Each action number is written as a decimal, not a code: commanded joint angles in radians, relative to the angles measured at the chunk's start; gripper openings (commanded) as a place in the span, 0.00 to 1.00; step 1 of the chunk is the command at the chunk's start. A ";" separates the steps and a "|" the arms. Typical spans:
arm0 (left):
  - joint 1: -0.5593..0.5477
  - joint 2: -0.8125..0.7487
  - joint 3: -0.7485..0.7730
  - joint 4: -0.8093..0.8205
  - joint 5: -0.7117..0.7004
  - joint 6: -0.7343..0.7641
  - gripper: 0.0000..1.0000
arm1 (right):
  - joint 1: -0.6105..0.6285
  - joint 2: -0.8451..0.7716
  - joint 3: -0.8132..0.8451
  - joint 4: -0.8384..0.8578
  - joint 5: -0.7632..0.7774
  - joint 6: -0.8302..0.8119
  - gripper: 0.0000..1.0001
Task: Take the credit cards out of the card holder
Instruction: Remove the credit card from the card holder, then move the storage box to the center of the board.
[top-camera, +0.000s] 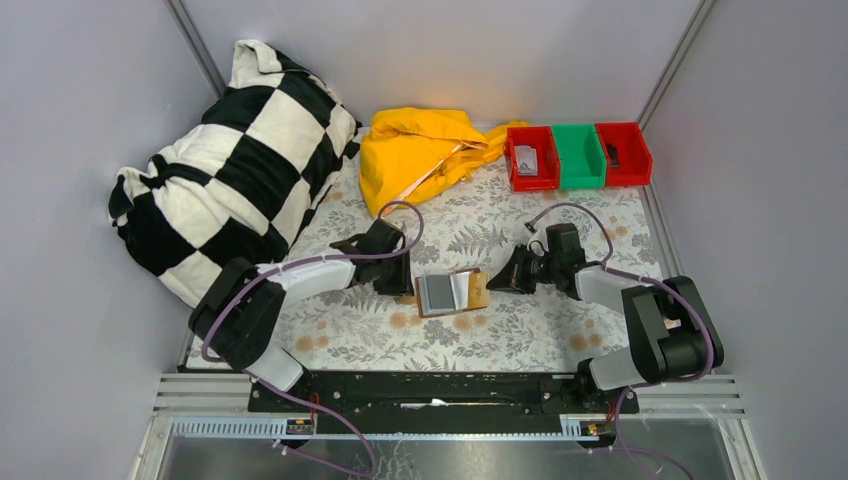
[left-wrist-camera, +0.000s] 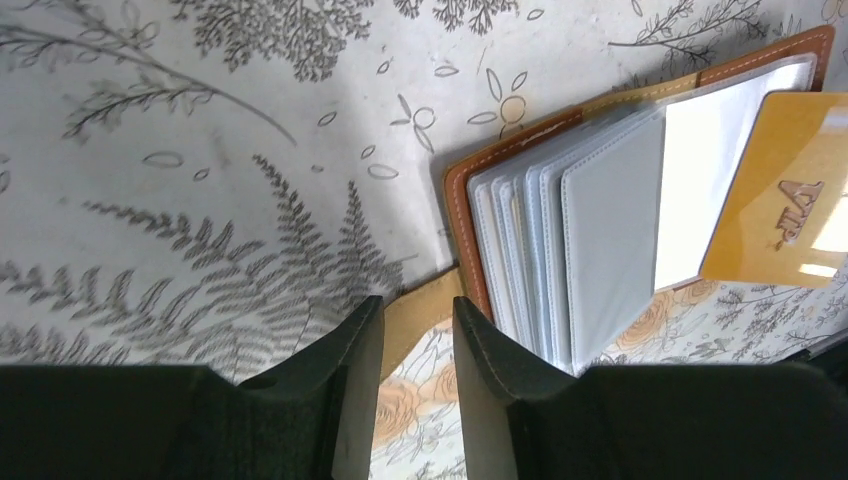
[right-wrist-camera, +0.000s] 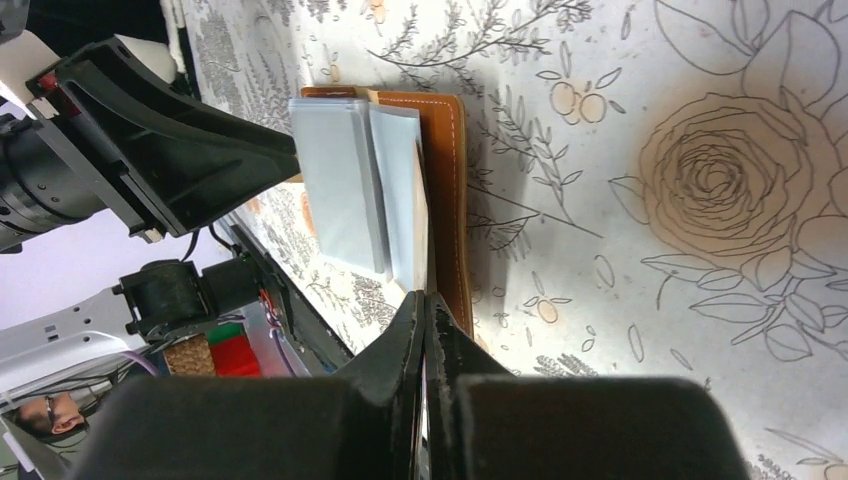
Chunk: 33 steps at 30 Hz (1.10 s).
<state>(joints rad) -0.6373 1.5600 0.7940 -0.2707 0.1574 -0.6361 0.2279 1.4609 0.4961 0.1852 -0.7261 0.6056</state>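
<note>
The brown card holder (top-camera: 440, 293) lies open on the floral table cover, its grey pockets fanned out (left-wrist-camera: 570, 230). A gold credit card (left-wrist-camera: 790, 200) with raised lettering sticks out past its right side; in the top view it shows as a tan patch (top-camera: 479, 290). My right gripper (top-camera: 497, 283) is shut on that card, which shows edge-on between its fingers (right-wrist-camera: 426, 298) beside the holder's brown cover (right-wrist-camera: 445, 170). My left gripper (top-camera: 405, 283) stands at the holder's left edge, jaws apart (left-wrist-camera: 418, 305), with a tan flap of the holder lying between the fingertips.
A red, a green and another red bin (top-camera: 578, 155) stand at the back right, and small items lie in the red ones. A yellow cloth (top-camera: 420, 150) lies at the back middle. A black-and-white checked cushion (top-camera: 230, 170) fills the back left.
</note>
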 joint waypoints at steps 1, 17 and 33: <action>-0.010 -0.088 0.077 -0.119 -0.068 0.035 0.37 | -0.002 -0.073 0.038 -0.061 0.001 -0.012 0.00; 0.020 -0.218 0.152 -0.050 0.255 0.066 0.69 | 0.009 -0.154 0.123 0.056 -0.126 0.136 0.00; 0.159 -0.293 -0.232 0.715 0.610 -0.302 0.74 | 0.144 -0.077 0.144 0.358 -0.222 0.343 0.00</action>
<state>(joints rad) -0.4801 1.3045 0.5789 0.1642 0.6788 -0.8249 0.3435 1.3750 0.6090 0.4431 -0.9096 0.9005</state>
